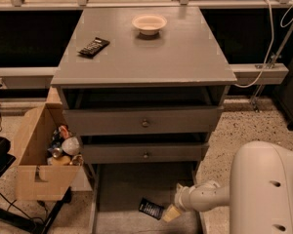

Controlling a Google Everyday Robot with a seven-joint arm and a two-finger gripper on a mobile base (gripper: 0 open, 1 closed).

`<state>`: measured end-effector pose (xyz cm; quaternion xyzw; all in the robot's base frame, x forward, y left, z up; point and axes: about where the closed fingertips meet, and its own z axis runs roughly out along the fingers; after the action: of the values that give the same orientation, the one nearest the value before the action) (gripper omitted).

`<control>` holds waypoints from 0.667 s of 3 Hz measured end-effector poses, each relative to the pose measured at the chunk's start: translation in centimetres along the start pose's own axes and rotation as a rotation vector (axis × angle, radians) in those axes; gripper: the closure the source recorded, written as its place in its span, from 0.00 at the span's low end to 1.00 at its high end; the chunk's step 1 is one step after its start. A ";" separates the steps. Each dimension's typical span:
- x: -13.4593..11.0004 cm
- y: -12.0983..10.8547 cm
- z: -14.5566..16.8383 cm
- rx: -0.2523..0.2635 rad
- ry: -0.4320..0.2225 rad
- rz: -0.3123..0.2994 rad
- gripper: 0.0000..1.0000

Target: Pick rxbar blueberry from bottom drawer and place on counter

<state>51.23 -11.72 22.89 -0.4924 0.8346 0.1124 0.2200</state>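
The rxbar blueberry, a small dark wrapper with fine white print, lies flat in the open bottom drawer, near its front. My gripper is down inside the drawer, just right of the bar and close to its right end; I cannot tell whether it touches the bar. My white arm reaches in from the lower right. The grey counter is the cabinet top above.
A longer black bar and a white bowl sit on the counter. The two upper drawers with knobs stand slightly open. A cardboard box of cans and bottles stands left of the cabinet. A white cable hangs at the right.
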 end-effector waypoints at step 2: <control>-1.0 0.4 3.6 -0.022 0.029 -0.082 0.00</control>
<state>52.20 -9.26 20.26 -0.5301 0.8156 0.1051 0.2069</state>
